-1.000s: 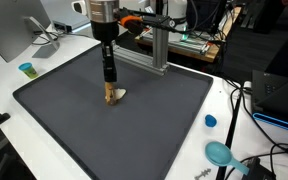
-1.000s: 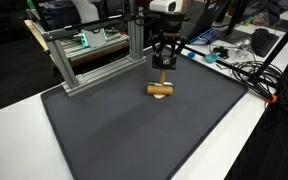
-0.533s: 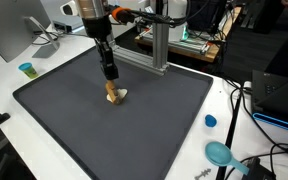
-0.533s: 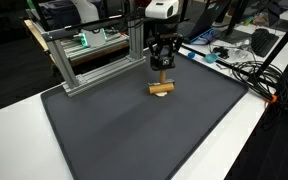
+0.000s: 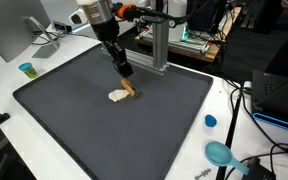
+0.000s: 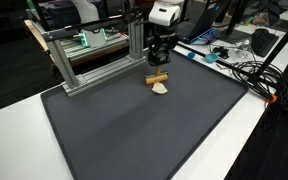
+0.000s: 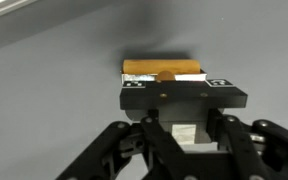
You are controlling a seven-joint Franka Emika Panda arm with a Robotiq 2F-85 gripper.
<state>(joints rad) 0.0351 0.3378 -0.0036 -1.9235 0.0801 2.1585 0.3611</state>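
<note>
Lab benches and cluttered desks surround a white table [image 5: 4,95] that carries a dark grey mat [image 5: 94,125], seen in both exterior views. The arm leans in at a tilt over the far half of the mat, in front of an aluminium frame [image 5: 156,45] that stands at the mat's far edge.

The gripper [image 5: 126,82] is clamped on a small wooden roller [image 5: 131,91], which sits crosswise at the fingertips. In an exterior view the roller [image 6: 158,79] lies level just under the fingers. The wrist view shows its brown top [image 7: 162,68] just past the black finger bar, with grey mat all around it. Whether the roller rests on the mat or hangs just above it cannot be told.

A pale piece [image 5: 117,96] lies on the mat just beside the roller, outside the grip. In an exterior view it [image 6: 161,88] sits just in front of the roller, so close that contact cannot be ruled out.

Well apart from the gripper, a blue cup [image 5: 26,69] stands on the table off one side of the mat. A blue cap [image 5: 210,121] and a teal scoop [image 5: 220,153] lie off the opposite side, near a bundle of cables [image 5: 246,100]. A monitor [image 5: 9,30] stands behind the cup.
</note>
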